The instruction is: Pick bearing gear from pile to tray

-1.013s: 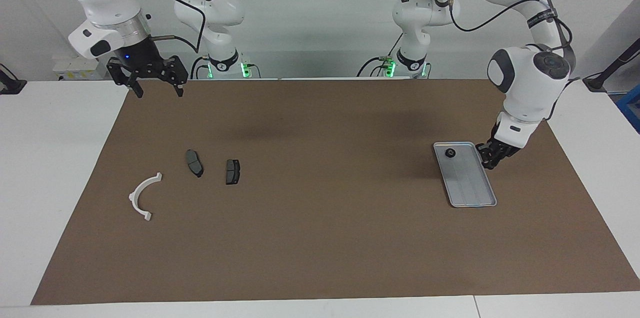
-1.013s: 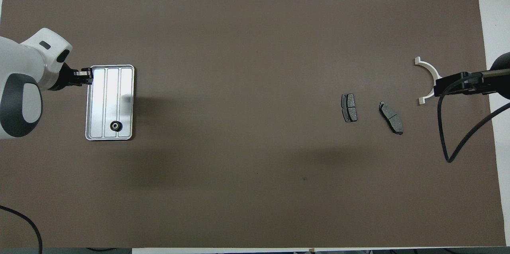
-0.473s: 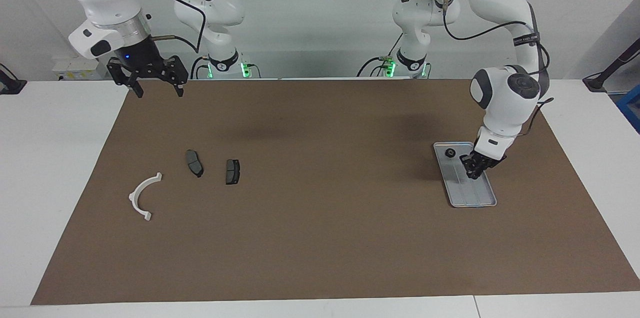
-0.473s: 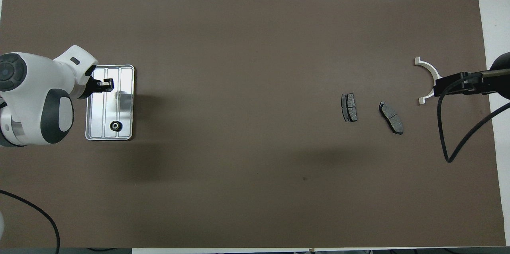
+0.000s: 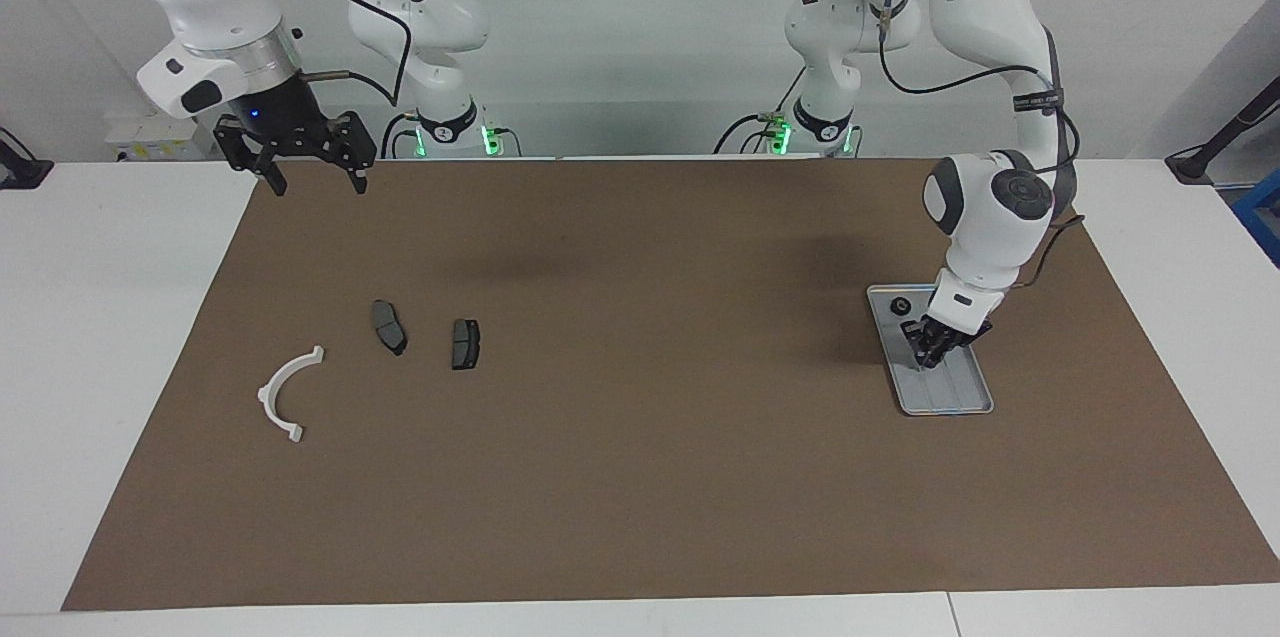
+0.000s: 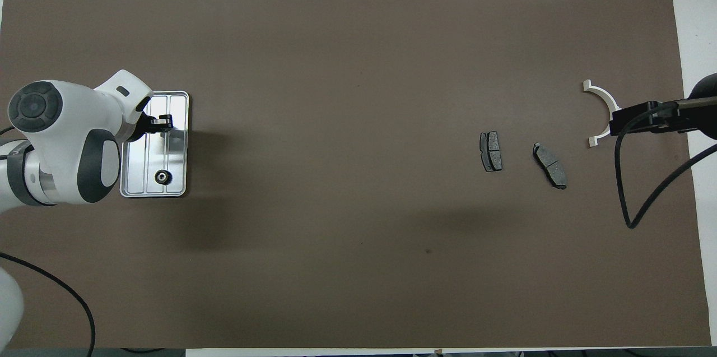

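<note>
You had the left end effector [image 5: 926,349] low over the middle of the tray [image 5: 968,395], its fingers partly open. Whether anything small was pinched between them could not be told. One gear [image 5: 901,306], a small black toothed ring, already lay in the tray at the corner nearest the robots, apart from the fingers. The tray itself sat on the brown mat [image 5: 640,477] at the left arm's end of the surface.

At the right arm's end, what remained of the pile was a white half-ring bracket [image 5: 287,391] and two dark brake pads [image 5: 389,326] [image 5: 465,343] lying side by side, well apart from the tray. No further gear showed among them.

The right end effector [image 5: 312,179] hung with its fingers spread wide and empty above the mat's edge close to the robots, waiting.

Judged from this, you were at the placing step, or just finishing it, with the transfer apparently near done. If a gear was in the pinch, your next move called for parting the fingers close to the tray floor so the piece would not roll or bounce out, then lifting straight up clear of the rim and of the gear already lying there.
</note>
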`<state>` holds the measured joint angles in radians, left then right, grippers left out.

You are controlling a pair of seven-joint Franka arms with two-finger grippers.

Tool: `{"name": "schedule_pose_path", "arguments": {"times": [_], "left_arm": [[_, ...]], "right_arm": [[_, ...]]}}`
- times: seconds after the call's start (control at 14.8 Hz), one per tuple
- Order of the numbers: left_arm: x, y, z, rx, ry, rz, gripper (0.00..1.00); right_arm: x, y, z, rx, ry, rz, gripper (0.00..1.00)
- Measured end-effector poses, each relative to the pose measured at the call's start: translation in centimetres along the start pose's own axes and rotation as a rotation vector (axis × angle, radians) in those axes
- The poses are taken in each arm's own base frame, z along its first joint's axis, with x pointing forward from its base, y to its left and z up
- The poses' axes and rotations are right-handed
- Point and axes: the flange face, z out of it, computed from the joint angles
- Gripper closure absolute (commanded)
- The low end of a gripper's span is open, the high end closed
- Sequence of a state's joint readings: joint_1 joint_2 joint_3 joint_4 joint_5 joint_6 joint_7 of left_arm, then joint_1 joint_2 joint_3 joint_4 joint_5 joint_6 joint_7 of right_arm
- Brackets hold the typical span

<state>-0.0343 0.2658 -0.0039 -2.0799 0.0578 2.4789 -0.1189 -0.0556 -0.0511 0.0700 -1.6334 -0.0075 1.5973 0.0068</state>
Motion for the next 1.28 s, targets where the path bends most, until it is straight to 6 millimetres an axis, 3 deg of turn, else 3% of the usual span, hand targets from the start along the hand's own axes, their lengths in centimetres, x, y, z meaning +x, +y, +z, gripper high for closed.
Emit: {"name": "schedule_pose_path", "arguments": {"times": [0.47,0.54,0.61,0.68,1.08,1.15,1.28], "left_arm": [[-1.1,0.8,1.1,-0.005,0.009,0.01,1.0],[-1.1,0.8,1.1,-0.005,0.01,0.01,0.78],[-1.1,0.8,1.1,-0.005,0.011,0.009,0.15],[-1.1,0.8,1.1,-0.005,0.011,0.009,0.0],[-0.4,0.5,0.3,-0.003,0.017,0.005,0.0],[0.4,0.4,-0.8,0.0,0.006,0.002,0.0],[2.5,0.3,-4.6,-0.003,-0.024,-0.017,0.0]], "right_arm": [[0.0,0.0,0.0,0.0,0.0,0.0,0.0],[0.0,0.0,0.0,0.0,0.0,0.0,0.0],[0.0,0.0,0.0,0.0,0.0,0.0,0.0],[0.0,0.0,0.0,0.0,0.0,0.0,0.0],[0.0,0.0,0.0,0.0,0.0,0.0,0.0],[0.0,0.0,0.0,0.0,0.0,0.0,0.0],[0.0,0.0,0.0,0.0,0.0,0.0,0.0]]}}
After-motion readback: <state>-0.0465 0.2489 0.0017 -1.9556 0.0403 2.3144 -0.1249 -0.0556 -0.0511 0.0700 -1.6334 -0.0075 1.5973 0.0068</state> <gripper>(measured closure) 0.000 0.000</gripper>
